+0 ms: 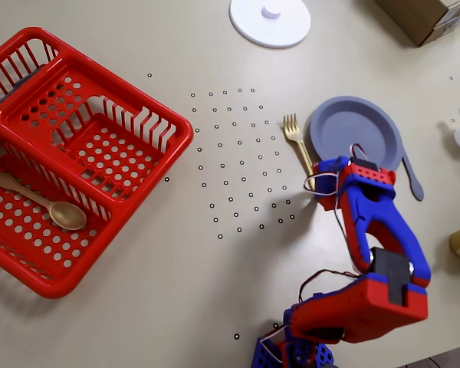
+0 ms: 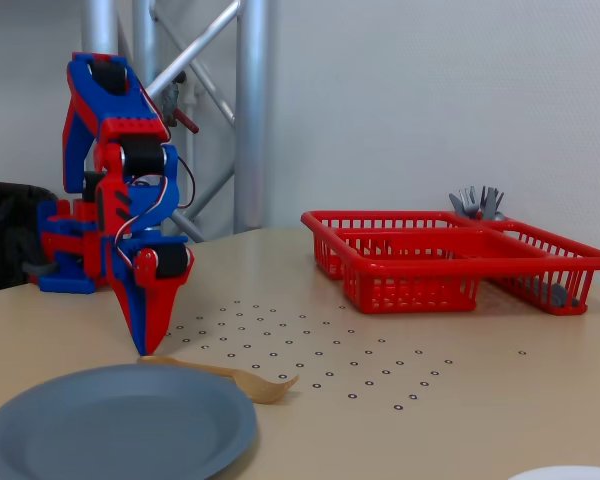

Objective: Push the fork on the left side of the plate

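Since the fixed view sits low on the counter [image 2: 500, 380], the blue-grey plate [image 2: 110, 420] comes first, with the golden fork [image 2: 235, 375] lying flat along its far rim. The end effector [image 2: 146, 348] has its fingers pressed together, holding nothing, tip down on the fork's handle end. Overhead, the fork [image 1: 298, 142] hugs the plate [image 1: 356, 134] at 9 o'clock. Farther back is the red basket [image 2: 450, 258].

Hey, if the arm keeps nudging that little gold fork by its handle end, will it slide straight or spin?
The fork looks thin, light plastic, so it should slide easily on the smooth table. The hand touches only the handle end, so it will probably pivot rather than travel straight. Its side lies near the plate rim, which may deflect it.
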`<state>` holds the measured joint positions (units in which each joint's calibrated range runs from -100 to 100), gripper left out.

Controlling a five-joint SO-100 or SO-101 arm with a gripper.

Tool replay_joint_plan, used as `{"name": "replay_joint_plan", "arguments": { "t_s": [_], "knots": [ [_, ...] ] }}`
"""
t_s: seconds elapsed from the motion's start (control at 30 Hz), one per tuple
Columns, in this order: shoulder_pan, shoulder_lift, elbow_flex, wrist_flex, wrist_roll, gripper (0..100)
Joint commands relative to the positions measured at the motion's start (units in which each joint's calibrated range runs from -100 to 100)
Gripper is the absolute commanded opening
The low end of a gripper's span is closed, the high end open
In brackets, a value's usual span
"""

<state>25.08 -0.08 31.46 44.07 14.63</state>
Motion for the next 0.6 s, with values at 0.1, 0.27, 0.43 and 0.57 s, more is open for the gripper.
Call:
{"name": "replay_joint_plan", "arguments": {
  "t_s": [0.1, 0.27, 0.43, 0.57],
  "knots": [
    [-1.5, -17.2, 7.5, 0.3, -2.1, 0],
    [-4.5, -34.4, 15.0, 3.1, -5.5, 0],
    [-9.7, -49.3, 23.6, 1.8, -8.8, 0],
    [-13.9, -61.5, 34.4, -2.7, -11.8, 0]
  ]
}}
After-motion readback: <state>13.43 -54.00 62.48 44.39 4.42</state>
